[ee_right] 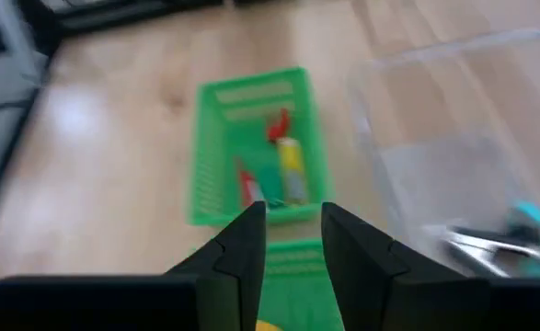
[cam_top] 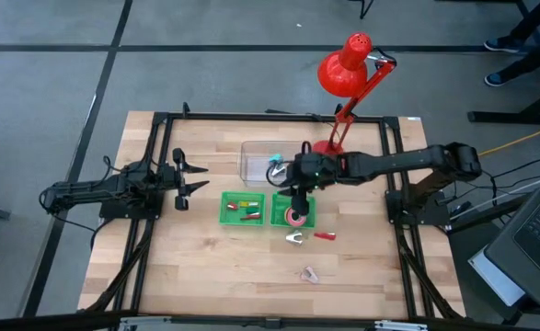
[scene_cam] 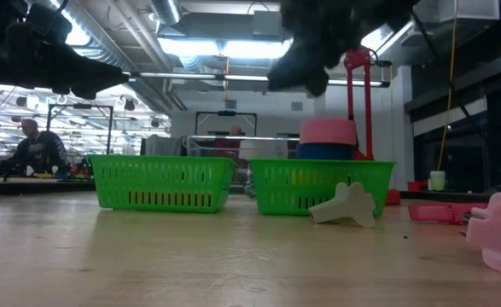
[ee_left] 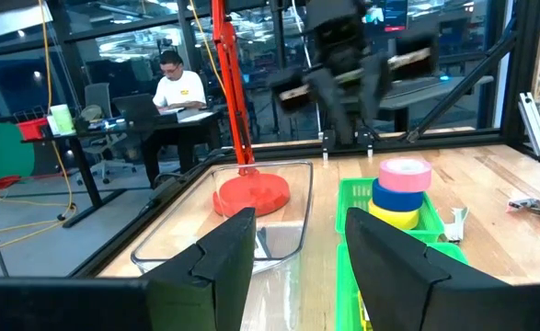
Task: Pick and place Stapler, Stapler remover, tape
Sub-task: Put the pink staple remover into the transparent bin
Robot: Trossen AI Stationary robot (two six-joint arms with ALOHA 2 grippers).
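Tape rolls, small coloured rings of pink, blue and yellow [ee_left: 401,191], stand stacked in the right-hand green plastic basket [cam_top: 292,211] at mid-table, evidently sorted there by kind. Going left to right, we first see the left gripper [cam_top: 185,179] parked near the table's left edge, its fingers apart and holding nothing, apparently kept back so the other arm has room. Next comes the left-hand green plastic basket [cam_top: 243,207], holding small red and yellow items we judge to be staplers. Behind the baskets sits a clear plastic tray [cam_top: 258,161] with a teal-handled tool in it. The right gripper [cam_top: 300,187] hangs just above the tape basket, fingers a narrow gap apart and empty in its wrist view. Nearer the front edge lie a pale claw-shaped staple remover [cam_top: 295,238], a small red piece [cam_top: 324,235] and a pink piece [cam_top: 310,273], which we judge still unsorted. A red desk lamp [cam_top: 348,69] stands at the back.
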